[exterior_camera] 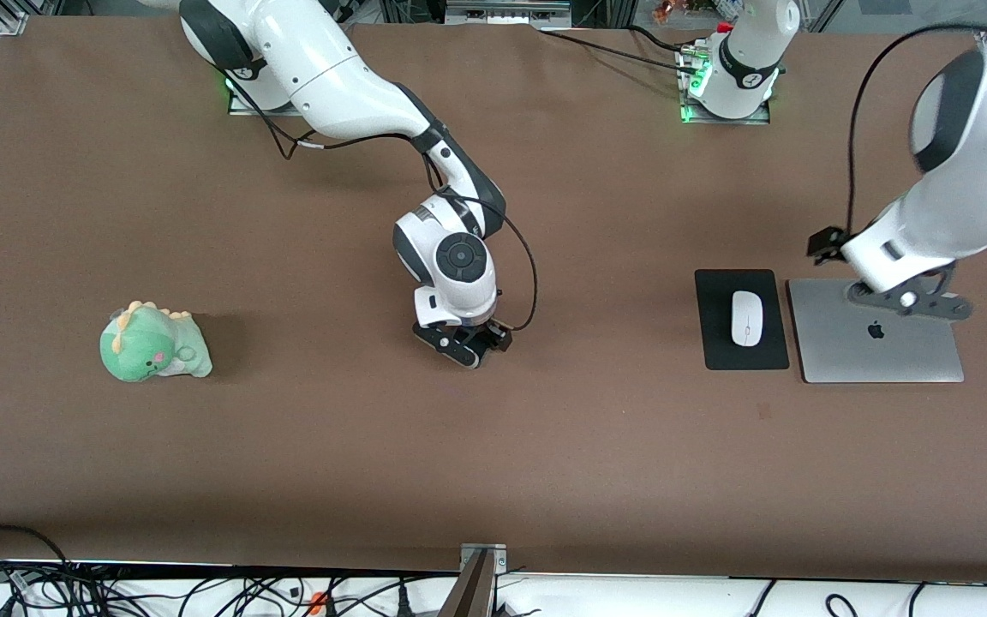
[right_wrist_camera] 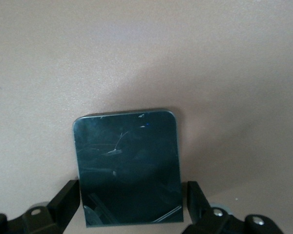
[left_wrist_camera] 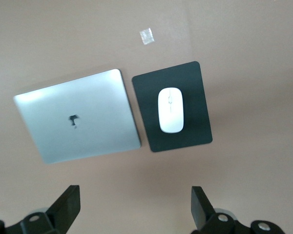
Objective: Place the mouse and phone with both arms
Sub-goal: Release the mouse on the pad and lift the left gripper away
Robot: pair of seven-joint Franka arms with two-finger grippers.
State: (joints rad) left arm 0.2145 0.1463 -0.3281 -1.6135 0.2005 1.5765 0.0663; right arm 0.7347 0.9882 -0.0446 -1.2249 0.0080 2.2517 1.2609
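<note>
The white mouse (exterior_camera: 746, 317) lies on a black mouse pad (exterior_camera: 716, 343) toward the left arm's end of the table; it also shows in the left wrist view (left_wrist_camera: 171, 110). My left gripper (left_wrist_camera: 135, 207) is open and empty, high over the table beside the silver laptop (exterior_camera: 875, 343). My right gripper (exterior_camera: 463, 344) is low over the middle of the table. In the right wrist view the black glossy phone (right_wrist_camera: 128, 165) lies flat between its open fingers (right_wrist_camera: 68, 200), with a thin gap on one side. The phone is hidden under the gripper in the front view.
The closed laptop (left_wrist_camera: 78, 117) lies right beside the mouse pad (left_wrist_camera: 195, 97). A green plush dinosaur (exterior_camera: 153, 343) sits toward the right arm's end of the table. A small scrap of tape (left_wrist_camera: 146, 36) lies on the brown table.
</note>
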